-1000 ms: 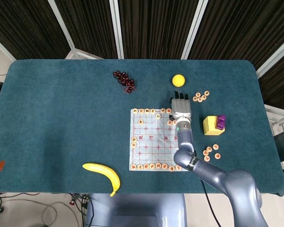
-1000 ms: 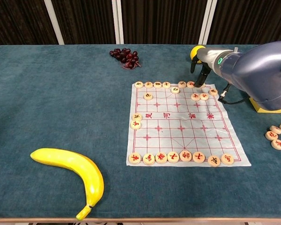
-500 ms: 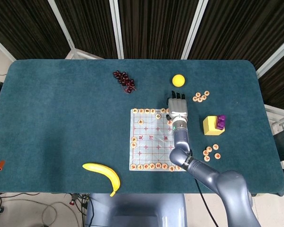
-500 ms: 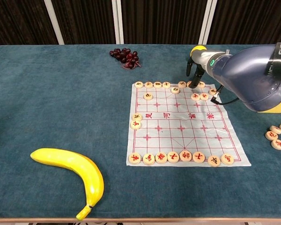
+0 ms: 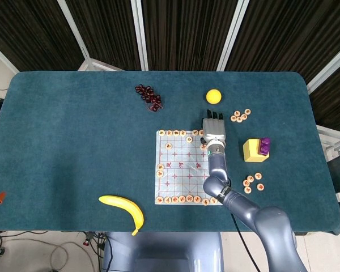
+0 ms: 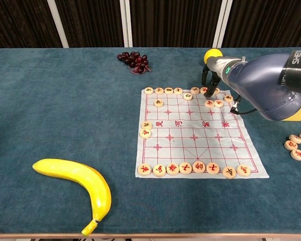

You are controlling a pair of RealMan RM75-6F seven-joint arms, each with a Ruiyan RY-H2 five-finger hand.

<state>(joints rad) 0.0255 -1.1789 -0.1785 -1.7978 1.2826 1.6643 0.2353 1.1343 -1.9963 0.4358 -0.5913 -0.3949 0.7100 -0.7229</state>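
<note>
R hand (image 5: 214, 128) sits over the far-right corner of the chess sheet (image 5: 184, 170), fingertips (image 6: 208, 83) pointing down at the far row of chess pieces (image 6: 178, 91). Key relation: the piece at the fingertips (image 6: 205, 91) lies right under/just in front of the hand, on the sheet's far edge line; the row's long axis runs L–R along that edge, so the hand stands near its right end. Chest view: fingers somewhat apart, tips at or just above that piece — contact likely, but can't confirm a pinch; nothing seen lifted. Hand state: partly open, cannot tell if it holds the piece. Two more pieces (image 6: 214, 103) lie just nearer than the fingertips, inside the sheet. Arm pose: R forearm (image 5: 218, 164) runs from the sheet's near-right corner straight up along its right edge, wrist level, palm down, back of hand to the head cam. L hand not seen in either view, so R is the only one near. Rel. to the sheet: yellow ball (image 5: 213, 96) just beyond the far-right corner, grapes (image 5: 149, 97) beyond the far-left, loose pieces (image 5: 241, 115) to the far right, yellow block (image 5: 253, 149) to the right, banana (image 5: 124, 209) off the near-left corner, all on the tabletop (image 5: 73, 141).
</note>
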